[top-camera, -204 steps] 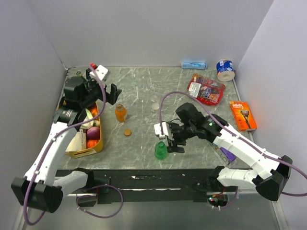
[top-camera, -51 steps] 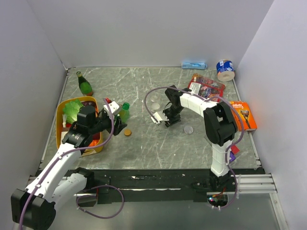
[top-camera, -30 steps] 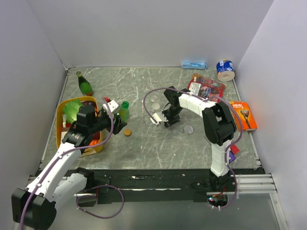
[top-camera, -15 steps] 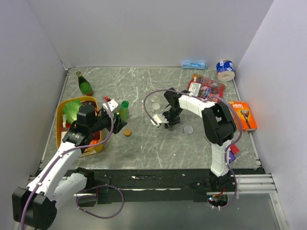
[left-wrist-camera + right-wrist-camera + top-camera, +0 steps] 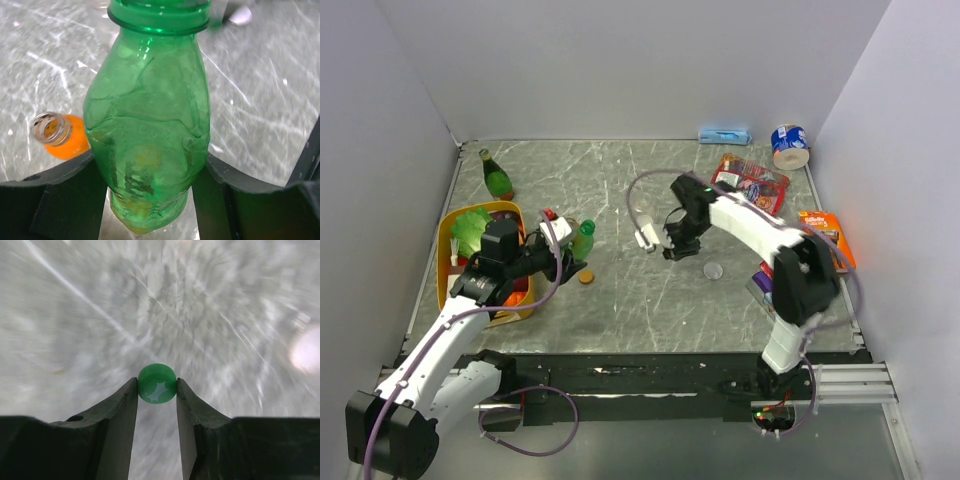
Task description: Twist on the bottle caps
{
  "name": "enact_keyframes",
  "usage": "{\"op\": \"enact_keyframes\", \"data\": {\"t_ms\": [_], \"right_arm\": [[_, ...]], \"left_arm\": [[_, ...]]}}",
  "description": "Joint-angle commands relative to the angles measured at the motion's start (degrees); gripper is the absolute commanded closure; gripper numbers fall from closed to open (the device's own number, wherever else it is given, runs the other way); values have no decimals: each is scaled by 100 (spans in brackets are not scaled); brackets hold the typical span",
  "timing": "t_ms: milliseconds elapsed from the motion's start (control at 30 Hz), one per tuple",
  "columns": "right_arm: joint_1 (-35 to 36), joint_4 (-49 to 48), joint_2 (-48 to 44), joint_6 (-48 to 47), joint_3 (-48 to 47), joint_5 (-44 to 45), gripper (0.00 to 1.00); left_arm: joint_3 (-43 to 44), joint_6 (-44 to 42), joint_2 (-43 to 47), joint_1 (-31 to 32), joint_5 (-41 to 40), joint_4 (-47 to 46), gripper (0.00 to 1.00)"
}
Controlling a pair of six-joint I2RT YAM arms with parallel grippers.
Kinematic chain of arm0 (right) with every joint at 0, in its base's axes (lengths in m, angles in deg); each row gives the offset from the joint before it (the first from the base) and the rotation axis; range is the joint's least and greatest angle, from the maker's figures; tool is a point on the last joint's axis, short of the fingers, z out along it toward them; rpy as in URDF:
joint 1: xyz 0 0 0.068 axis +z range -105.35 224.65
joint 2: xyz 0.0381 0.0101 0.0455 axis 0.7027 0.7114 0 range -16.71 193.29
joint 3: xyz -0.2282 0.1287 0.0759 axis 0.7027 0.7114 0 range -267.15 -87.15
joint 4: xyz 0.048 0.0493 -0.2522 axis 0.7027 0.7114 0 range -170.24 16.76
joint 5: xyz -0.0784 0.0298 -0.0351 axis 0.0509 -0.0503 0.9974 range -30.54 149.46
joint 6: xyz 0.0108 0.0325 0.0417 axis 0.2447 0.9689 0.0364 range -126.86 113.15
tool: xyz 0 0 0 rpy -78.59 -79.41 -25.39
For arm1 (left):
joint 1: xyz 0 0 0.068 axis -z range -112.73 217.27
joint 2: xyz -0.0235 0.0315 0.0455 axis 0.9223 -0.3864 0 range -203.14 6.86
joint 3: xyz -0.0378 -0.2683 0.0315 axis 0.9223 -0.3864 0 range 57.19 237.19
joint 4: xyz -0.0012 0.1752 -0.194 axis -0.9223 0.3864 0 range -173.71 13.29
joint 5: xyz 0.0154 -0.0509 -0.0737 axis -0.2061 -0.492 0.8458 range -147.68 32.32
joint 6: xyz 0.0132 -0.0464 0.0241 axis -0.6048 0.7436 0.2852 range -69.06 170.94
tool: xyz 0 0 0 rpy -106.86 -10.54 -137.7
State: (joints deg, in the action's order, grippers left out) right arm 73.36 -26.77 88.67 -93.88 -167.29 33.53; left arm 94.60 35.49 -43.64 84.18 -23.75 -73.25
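left gripper (image 5: pixel 150 161) is clenched on the green bottle (image 5: pixel 150 100): its two black fingers (image 5: pixel 60 196) press the bottle's lower half from both sides. the bottle is nearly upright and leans a little. its top runs out of the wrist picture, so i cannot tell there if it is open. just beside one finger is the orange bottle (image 5: pixel 66 141), with its mouth open and no cap on it. the orange cap (image 5: pixel 586 276) lies flat on the grey table (image 5: pixel 620 310), a little nearer than the green bottle and just beside the gripper. on the left of that arm is a yellow basket (image 5: pixel 442 265) with green leaves and other small things in it. out to the right, well apart from the green bottle, the right gripper (image 5: pixel 156 387) is pinching the green cap (image 5: pixel 157 380) between its fingertips. the cap's round face looks at the wrist camera, and the table behind it is blurry. the clear cap (image 5: pixel 713 270) lies on the table near the right gripper, on its right side and not touching it. farther back an orange box (image 5: pixel 823 224) sits by the right wall, then a red bag (image 5: pixel 752 180). a tall dark green bottle (image 5: pixel 498 178) with a red base stands near the left wall. at the far edge are a blue pack (image 5: pixel 724 135) and a blue and white roll (image 5: pixel 789 146).
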Motion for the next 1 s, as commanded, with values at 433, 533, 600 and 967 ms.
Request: {"op": "enact_keyframes", "data": {"t_ms": [433,533,600,967], "right_arm": [[2050,1086,-2673,2796,-1846,-440,72],[2410,1148,-2462,2945,-2128,-238,72],[2621,1052,-2417,2998,-2129,-97,72],[3079,911,-2435,2963,-1813,528,71]], "left_arm": [[-585,-1648,251,1139,896,-808,99],[-559,-1427,207,1350,861,-1002,99],[-550,-1365,207,1482,835,-1185,99],[-427,-1110,190,1807,764,-1310,99]]}}
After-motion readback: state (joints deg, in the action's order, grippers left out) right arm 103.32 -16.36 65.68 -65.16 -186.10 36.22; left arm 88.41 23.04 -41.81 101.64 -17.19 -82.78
